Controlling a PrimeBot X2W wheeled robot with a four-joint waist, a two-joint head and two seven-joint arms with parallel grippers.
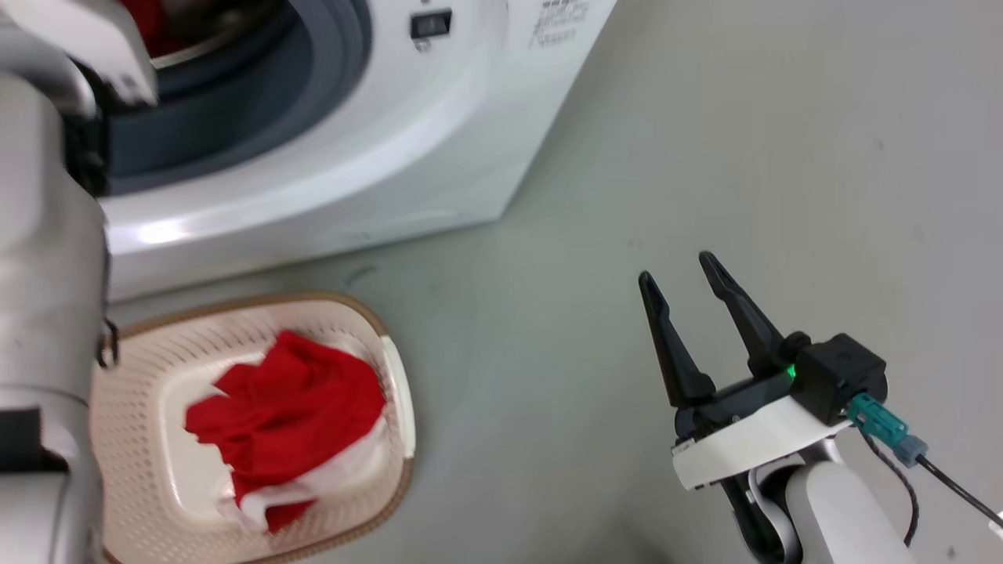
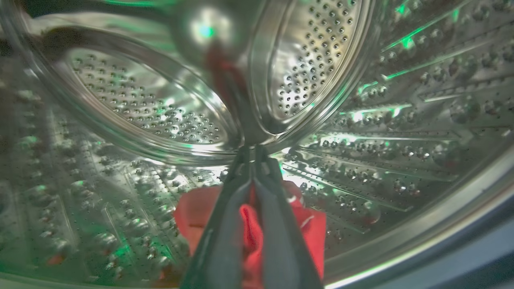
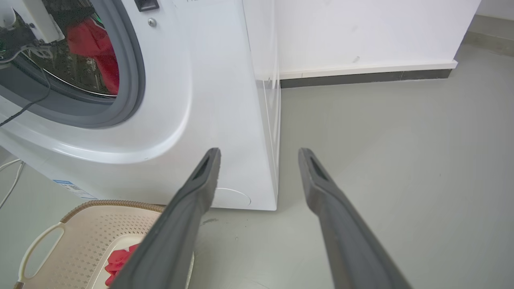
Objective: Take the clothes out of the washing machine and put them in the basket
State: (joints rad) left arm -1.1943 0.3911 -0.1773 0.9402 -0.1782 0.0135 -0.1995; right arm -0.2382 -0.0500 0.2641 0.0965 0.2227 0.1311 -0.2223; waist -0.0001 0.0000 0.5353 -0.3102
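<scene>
Red garment (image 2: 192,216) pinched inside the steel drum (image 2: 132,104) by the left gripper (image 2: 252,151), its fingers closed on it.
More red clothes (image 1: 290,407) lie in the basket (image 1: 396,368), near the washing machine (image 1: 470,117); the right gripper (image 1: 675,268) hangs open over the floor (image 1: 783,157). Grey lettering (image 1: 558,23) on the machine is too blurred to read.

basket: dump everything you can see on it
The basket is a small rounded-rectangular tub of cream-white perforated plastic with a brown woven-look rim and a pale slot handle at each end. It stands upright on the grey floor close in front of the washing machine, with a strip of floor between them. A crumpled red garment with white trim lies inside. In the head view the pale left forearm overlaps its left side; no gripper touches it.
</scene>
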